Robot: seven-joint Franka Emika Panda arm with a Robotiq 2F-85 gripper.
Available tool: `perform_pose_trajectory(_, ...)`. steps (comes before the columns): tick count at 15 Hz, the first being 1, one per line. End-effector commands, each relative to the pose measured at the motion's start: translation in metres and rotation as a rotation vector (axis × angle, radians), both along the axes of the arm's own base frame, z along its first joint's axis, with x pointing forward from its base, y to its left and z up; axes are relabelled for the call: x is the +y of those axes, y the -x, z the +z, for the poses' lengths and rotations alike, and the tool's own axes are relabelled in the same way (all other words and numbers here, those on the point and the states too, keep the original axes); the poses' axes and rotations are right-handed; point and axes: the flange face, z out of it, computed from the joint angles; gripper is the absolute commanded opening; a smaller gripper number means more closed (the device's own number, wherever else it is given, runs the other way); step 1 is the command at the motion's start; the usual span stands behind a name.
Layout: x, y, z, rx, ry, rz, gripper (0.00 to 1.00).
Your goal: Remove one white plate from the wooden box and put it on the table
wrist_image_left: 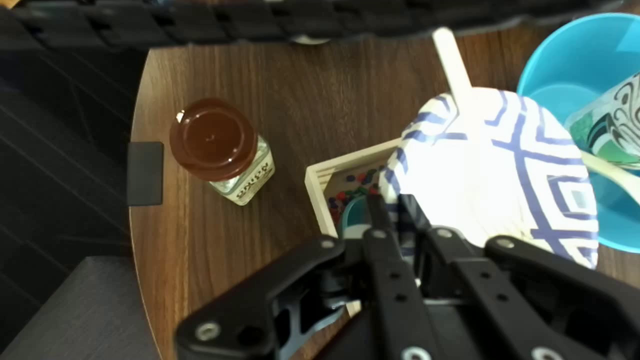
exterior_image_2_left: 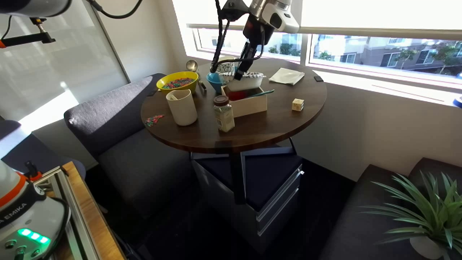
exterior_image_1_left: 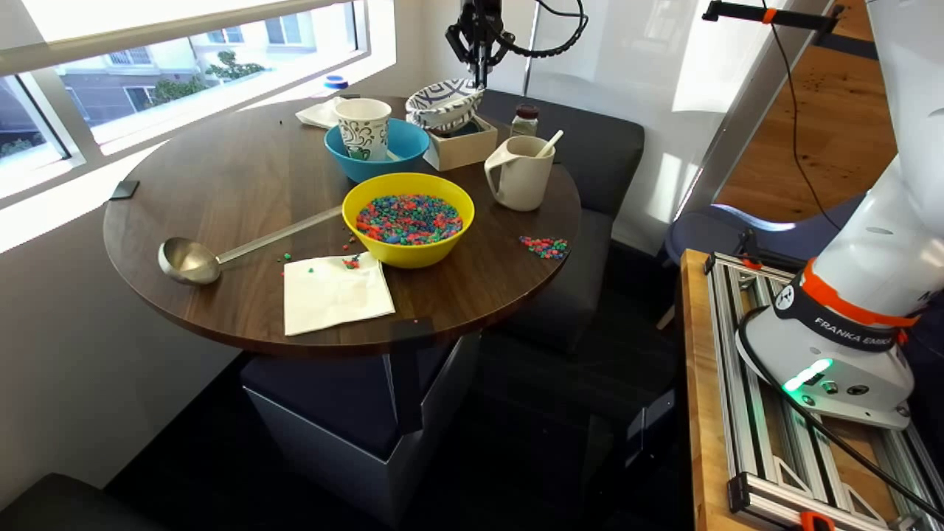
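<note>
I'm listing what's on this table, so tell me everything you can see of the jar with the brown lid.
The jar looks see-through, like glass or clear plastic, with a reddish-brown lid on and a pale label with dark lettering. What fills it is too unclear to name. It stands upright on the table, between the wooden box and the table's edge, apart from the box. Only the table touches it.
</note>
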Motion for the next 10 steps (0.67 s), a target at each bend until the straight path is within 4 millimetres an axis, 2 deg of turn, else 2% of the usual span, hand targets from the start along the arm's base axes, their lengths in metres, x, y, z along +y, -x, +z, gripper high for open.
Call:
perform_pose_trajectory(1,-0.029,-0.005,0.006,0.023,-0.056,-0.087,0.03)
perform_pose_trajectory(5,-0.051,0.002,0.024,0.008,-0.124,-0.155,0.03)
perform_pose_trajectory(10,-0.047,0.004,0.061,-0.04,-0.247,-0.209,0.03)
